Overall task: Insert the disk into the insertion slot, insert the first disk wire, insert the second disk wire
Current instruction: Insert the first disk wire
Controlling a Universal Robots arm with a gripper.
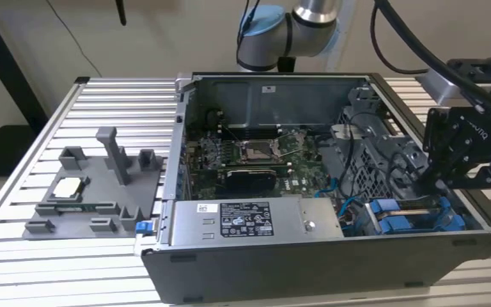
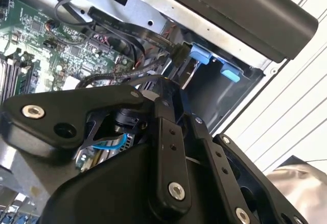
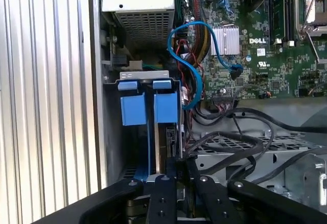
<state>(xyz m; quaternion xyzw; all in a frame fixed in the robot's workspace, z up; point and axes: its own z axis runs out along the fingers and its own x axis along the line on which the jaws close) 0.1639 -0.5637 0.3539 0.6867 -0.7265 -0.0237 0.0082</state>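
The end effector (image 3: 177,164) reaches down into the open computer case (image 1: 314,275) with its tips drawn together among black cables (image 3: 240,142); I cannot tell whether they pinch one. In the exterior view it stands at the case's 3 o'clock side. The disk (image 3: 166,106), blue-framed, sits on edge in the insertion slot (image 3: 143,74) at the case's 5 o'clock corner, just beside the tips. A grey fixture tray (image 1: 92,192) lies on the table (image 1: 100,268) at 9 o'clock.

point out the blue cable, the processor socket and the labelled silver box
blue cable (image 3: 170,43), first wrist view, bend of its loop
processor socket (image 1: 257,151), exterior view, its middle
silver box (image 1: 293,211), exterior view, bare metal beside its label
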